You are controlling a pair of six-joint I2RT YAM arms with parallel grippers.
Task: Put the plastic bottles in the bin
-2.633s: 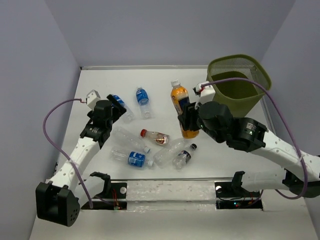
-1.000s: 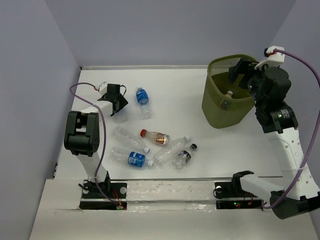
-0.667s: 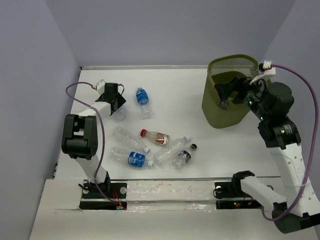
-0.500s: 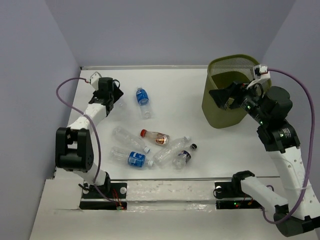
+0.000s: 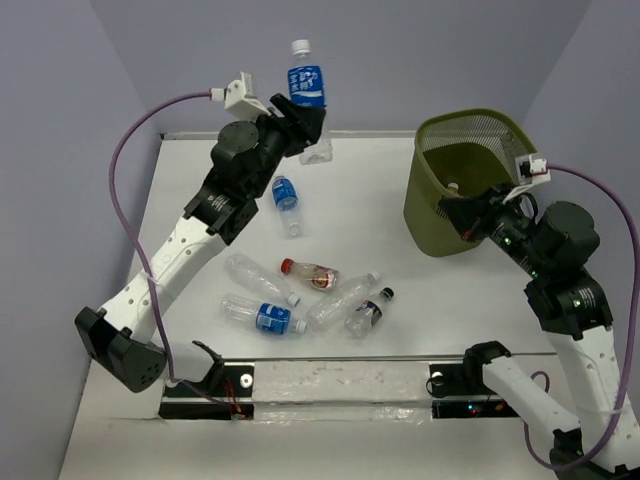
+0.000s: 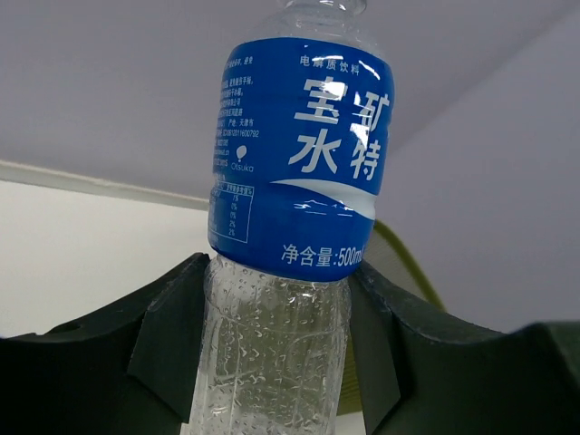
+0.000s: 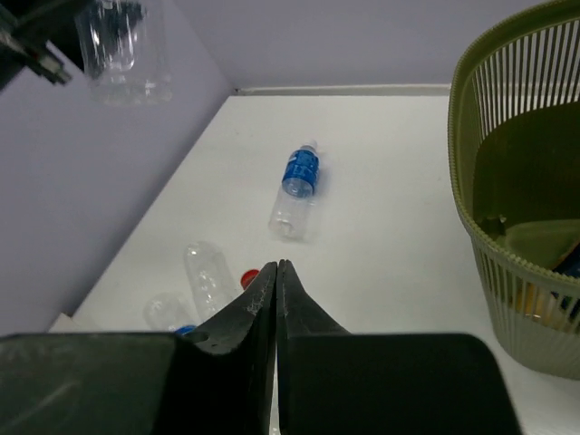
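Note:
My left gripper (image 5: 303,128) (image 6: 272,349) is shut on the clear lower body of a blue-labelled, white-capped plastic bottle (image 5: 306,88) (image 6: 294,172), held upright high above the table's back edge. The olive mesh bin (image 5: 432,215) (image 7: 467,172) stands at the back right with an orange bottle's cap (image 5: 452,187) showing inside. My right gripper (image 5: 458,213) (image 7: 276,272) hangs beside the bin's near wall, shut and empty. Several bottles lie on the table: a blue-labelled one (image 5: 285,200) (image 7: 296,186), a clear one (image 5: 255,272), a red-capped one (image 5: 310,273), another blue-labelled one (image 5: 265,316).
A clear bottle (image 5: 340,299) and a small dark-capped bottle (image 5: 368,312) lie together near the front centre. Purple walls close in the table on the left, back and right. The arm bases sit on the front rail (image 5: 340,385).
My left arm has swung up and to the right, lifting the blue-labelled bottle off the table's back left. My right gripper has closed and drawn back from over the bin.

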